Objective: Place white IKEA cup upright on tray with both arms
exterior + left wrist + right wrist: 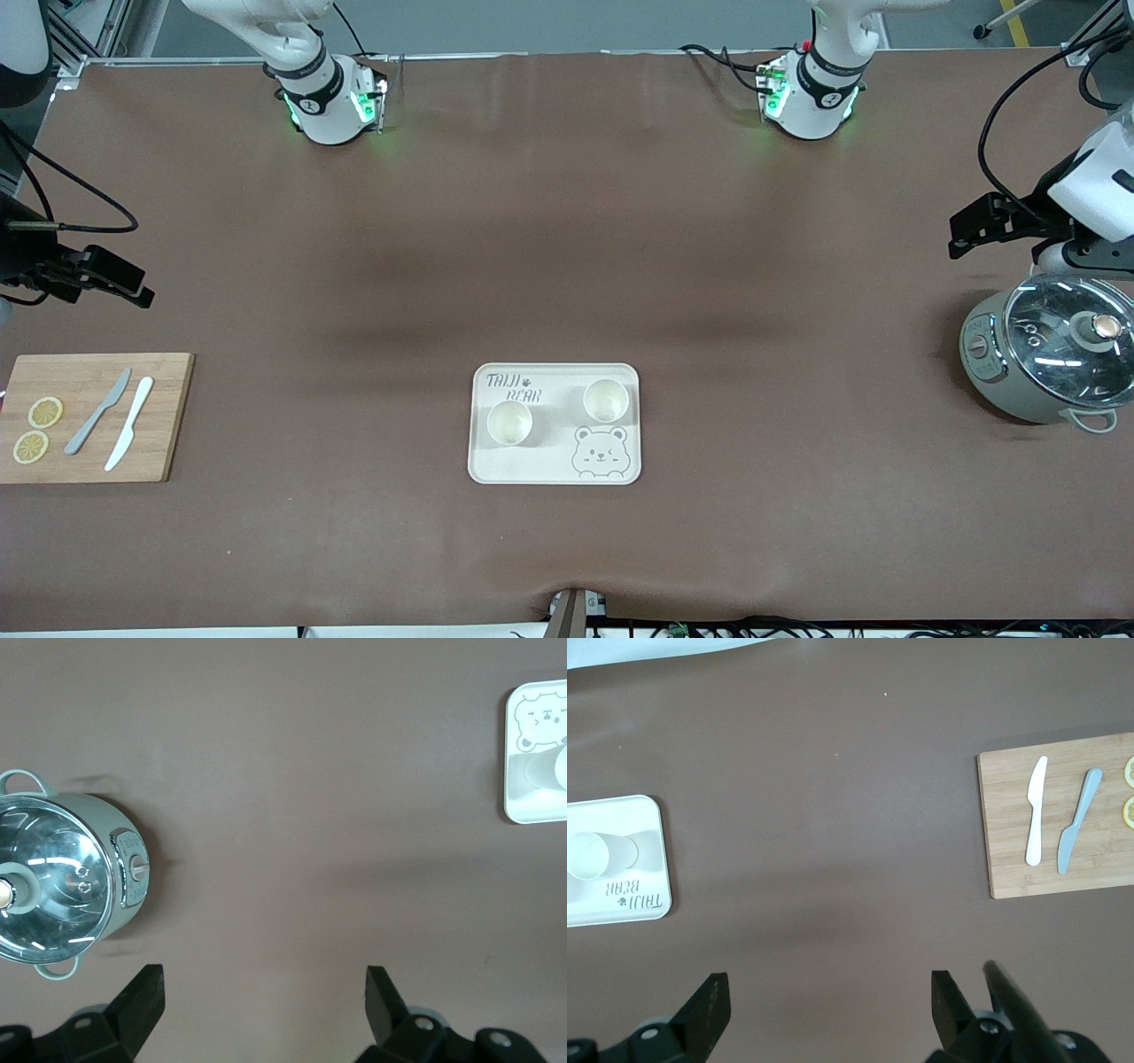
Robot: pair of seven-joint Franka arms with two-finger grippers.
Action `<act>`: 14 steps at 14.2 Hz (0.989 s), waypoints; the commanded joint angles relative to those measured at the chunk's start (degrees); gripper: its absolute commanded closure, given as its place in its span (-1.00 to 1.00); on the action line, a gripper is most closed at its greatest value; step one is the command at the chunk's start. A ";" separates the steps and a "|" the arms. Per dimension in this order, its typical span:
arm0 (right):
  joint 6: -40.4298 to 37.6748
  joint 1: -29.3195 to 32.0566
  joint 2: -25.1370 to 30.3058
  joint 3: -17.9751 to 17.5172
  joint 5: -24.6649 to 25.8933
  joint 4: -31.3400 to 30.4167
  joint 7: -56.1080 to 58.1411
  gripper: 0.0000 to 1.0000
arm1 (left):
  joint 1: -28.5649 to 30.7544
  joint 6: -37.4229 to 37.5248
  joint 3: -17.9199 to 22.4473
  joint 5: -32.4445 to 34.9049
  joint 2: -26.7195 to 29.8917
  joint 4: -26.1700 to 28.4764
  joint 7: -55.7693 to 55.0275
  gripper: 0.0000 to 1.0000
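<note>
Already both white cups [509,422] stand upright on my tray [554,471]; left gripper [266,992] and right gripper [831,994] hang spread, empty, over bare table ends.

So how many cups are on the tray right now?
2, both upright on the tray: one cup toward the right arm's end, the other cup toward the left arm's end, above the bear drawing. None looks hidden.

Two cups [509,422], one tray [554,471], two knives [97,412], two lemon slices [45,412], one cutting board [164,416], one pot [1050,359]

pot [1054,359] cut off (frame edge)
</note>
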State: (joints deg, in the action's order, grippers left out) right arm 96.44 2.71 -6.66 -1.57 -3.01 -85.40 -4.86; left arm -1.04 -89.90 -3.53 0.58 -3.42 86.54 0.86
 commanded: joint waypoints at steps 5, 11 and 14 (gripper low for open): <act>1.30 -0.86 -1.95 0.16 -0.15 -0.38 0.20 -1.00 | -0.11 -1.42 0.63 -2.51 0.43 0.47 1.16 -1.00; 2.52 -1.12 -2.83 0.16 -0.15 -1.17 0.20 -1.00 | -0.19 -1.59 0.63 -2.51 0.43 0.38 1.16 -1.00; 2.88 -1.21 -3.18 0.16 -0.15 -1.26 0.11 -1.00 | -0.19 -1.59 0.63 -2.51 0.43 0.38 1.16 -1.00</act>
State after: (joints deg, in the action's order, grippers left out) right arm 98.81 1.79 -9.76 -1.60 -3.01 -86.55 -4.86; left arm -1.03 -90.89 -3.47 -0.38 -3.43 86.55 0.86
